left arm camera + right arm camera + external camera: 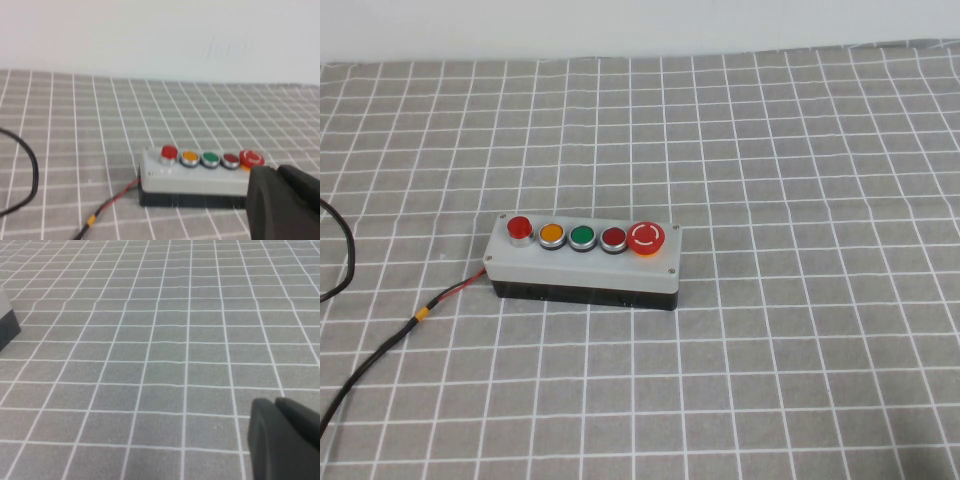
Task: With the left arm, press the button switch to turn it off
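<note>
Grey checked cloth covers the counter [800,150] right up to a pale wall at its far edge. Only a dark bit of my right arm shows from above, at the near-right corner. My left end effector [282,205] shows only as a dark blurred bulk in its own wrist view, held back on the near side of the box; whether it's spread or pressed together I cannot tell. Same for my right end effector [285,440], hovering over bare cloth off to the right side.

The button switch [519,228] sits at the left end of the grey button box [582,262], roughly mid-counter, slightly left. It looks rigid, with a short spring travel, I'd judge: nothing to grip, just a straight push down on the red cap. The box seems light and could skid if I push at an angle.

Touching-close beside it is the orange button [552,235], then the green button [582,237], dark red button [613,238] and emergency-stop mushroom [646,238]. A black cable [380,350] trails toward the near-left corner, just beside my likely approach.
</note>
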